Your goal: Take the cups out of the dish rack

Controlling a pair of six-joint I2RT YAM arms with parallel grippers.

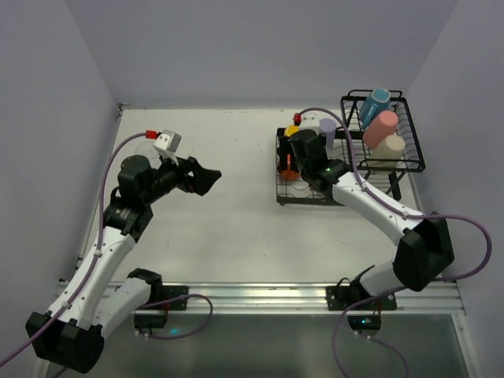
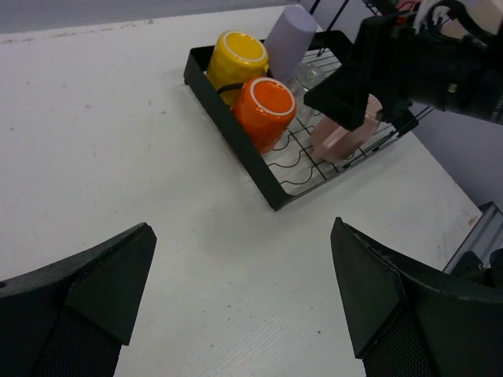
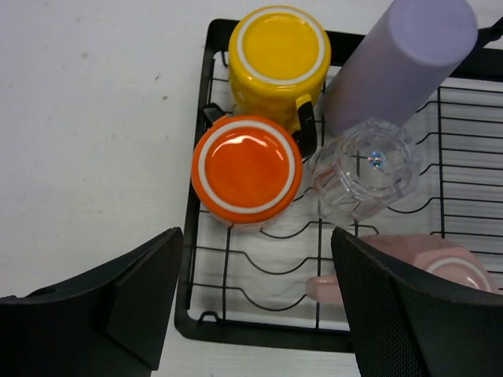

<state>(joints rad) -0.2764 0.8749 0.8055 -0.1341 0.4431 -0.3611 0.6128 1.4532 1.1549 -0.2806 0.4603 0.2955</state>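
Since the orange mug (image 3: 247,169) is sitting upside down in the dish rack (image 3: 259,335), the right end effector (image 3: 257,236) is hovering over it, released and empty. The mug lies just ahead of its spread fingers (image 3: 118,306), which are probably lining up a side grip. The left end effector (image 2: 242,236) is hanging open, with the rack well ahead.

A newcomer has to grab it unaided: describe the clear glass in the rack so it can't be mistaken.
Find the black wire dish rack on the white table and look at its lower flat part, not the raised one. Among the yellow mug, orange mug, lavender tumbler and pale pink mug sits the clear glass. It alone is see-through, with faceted sides.
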